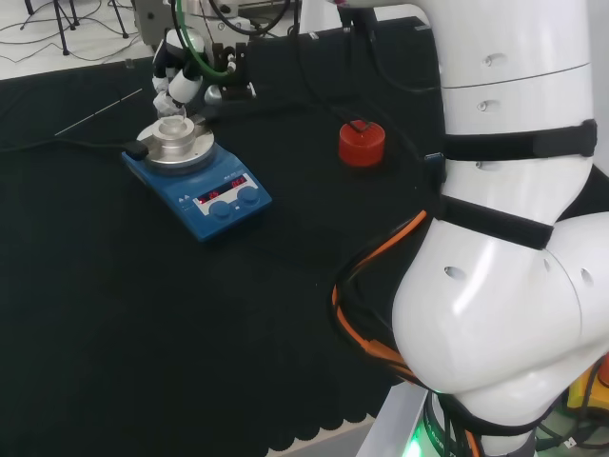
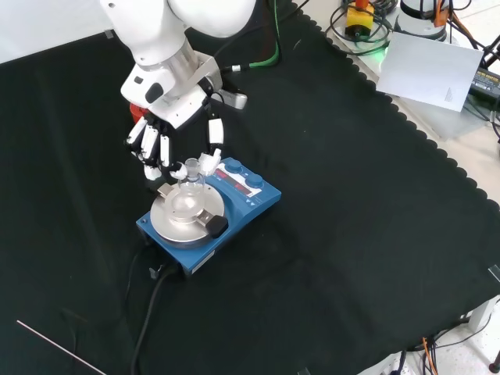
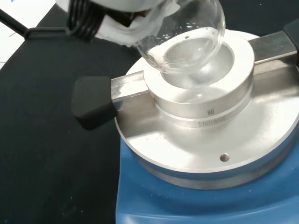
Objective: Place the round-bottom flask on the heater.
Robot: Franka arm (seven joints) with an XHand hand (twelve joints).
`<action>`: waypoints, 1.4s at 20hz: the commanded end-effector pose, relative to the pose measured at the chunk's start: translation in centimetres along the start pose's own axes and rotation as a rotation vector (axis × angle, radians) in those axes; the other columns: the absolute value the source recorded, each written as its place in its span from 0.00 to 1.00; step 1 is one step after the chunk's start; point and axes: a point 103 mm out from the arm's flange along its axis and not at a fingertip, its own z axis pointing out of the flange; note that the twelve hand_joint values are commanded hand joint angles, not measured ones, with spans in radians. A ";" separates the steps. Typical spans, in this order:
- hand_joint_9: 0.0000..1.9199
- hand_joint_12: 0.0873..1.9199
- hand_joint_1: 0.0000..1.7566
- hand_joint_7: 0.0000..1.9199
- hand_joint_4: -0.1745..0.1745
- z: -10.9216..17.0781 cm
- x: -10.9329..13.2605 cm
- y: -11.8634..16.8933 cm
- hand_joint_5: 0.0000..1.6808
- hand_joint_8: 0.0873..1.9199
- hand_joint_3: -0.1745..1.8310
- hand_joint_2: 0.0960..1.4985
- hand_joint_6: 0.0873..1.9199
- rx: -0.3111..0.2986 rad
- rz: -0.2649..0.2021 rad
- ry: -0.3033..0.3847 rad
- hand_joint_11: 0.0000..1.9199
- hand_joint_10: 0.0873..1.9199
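Blue heater (image 2: 234, 205), clear flask (image 3: 187, 37), red ribbed stand (image 1: 362, 143), black cloth (image 2: 351, 234)

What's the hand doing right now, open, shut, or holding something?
Hand: shut on the round-bottom flask, pinching its neck, with the bulb at the heater block's well.

Materials and finishes at the heater

Below the fingers (image 2: 209, 134): clear glossy glass flask (image 3: 184, 39); brushed matt metal bowl block (image 3: 201, 100) and plate (image 3: 187, 154); smooth blue heater (image 2: 250, 205) casing; matt black cloth (image 2: 351, 234); matt black handle cap (image 3: 91, 102).
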 end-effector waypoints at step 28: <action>0.35 0.68 0.62 0.27 1.00 1.8 -1.2 2.1 0.67 0.26 0.44 0.43 0.47 0.031 -0.002 0.017 0.13 0.26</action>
